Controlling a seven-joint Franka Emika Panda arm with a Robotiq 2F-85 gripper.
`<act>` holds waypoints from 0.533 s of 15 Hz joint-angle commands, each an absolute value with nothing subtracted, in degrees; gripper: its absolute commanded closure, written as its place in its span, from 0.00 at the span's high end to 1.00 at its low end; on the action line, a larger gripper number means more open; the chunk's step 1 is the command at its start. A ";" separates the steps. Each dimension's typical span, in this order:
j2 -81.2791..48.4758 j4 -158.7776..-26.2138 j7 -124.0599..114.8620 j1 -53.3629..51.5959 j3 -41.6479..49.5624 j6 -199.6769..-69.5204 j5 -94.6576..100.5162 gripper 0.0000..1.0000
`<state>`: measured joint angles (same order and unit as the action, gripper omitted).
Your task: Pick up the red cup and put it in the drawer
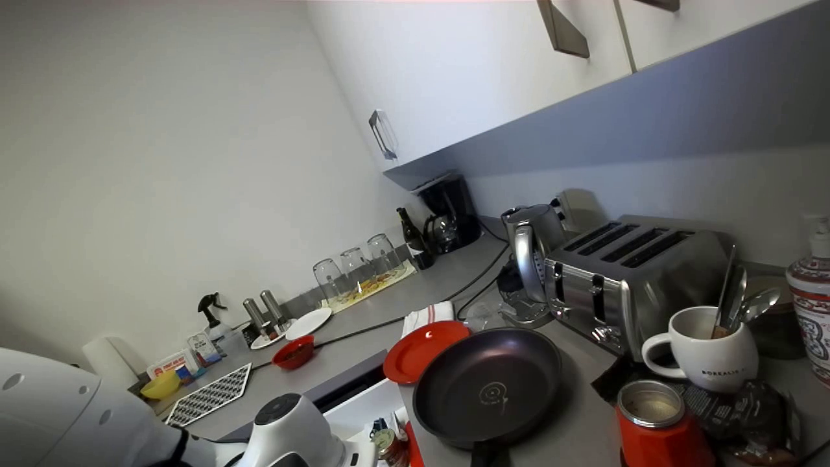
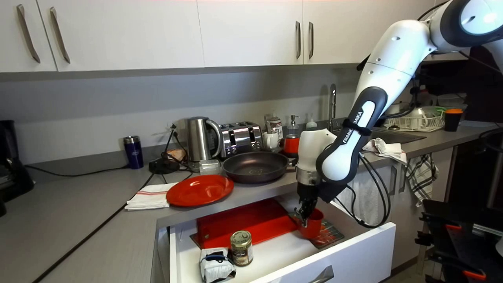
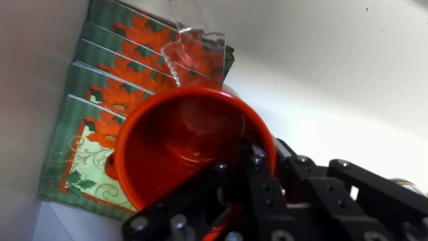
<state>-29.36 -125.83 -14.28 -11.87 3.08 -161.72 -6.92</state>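
My pincer [image 3: 271,159] pinches the glossy, round red cup [image 3: 187,140] by its wall | Cup: inside wide, white pull-out drawer [image 2: 279,253], right end, over flat green floral paper napkins [image 3: 107,134]; base contact unclear | Risk: releasing unseated could tip it; fanned napkins may slide.

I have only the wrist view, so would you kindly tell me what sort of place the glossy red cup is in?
Observer: In an exterior view, the red cup is inside a pulled-out, white-walled kitchen drawer.
Operator: Thank you; does anything else stand in there?
Observer: Yes, a gold-lidded cylindrical jar stands nearer the drawer's opposite end.
Operator: And what lies just outside the drawer?
Observer: A flat red plate lies on the grey counter, beside a dark round frying pan.
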 commanded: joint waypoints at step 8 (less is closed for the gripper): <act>-31.55 -122.41 -15.63 -9.52 0.14 -158.13 -7.74 0.06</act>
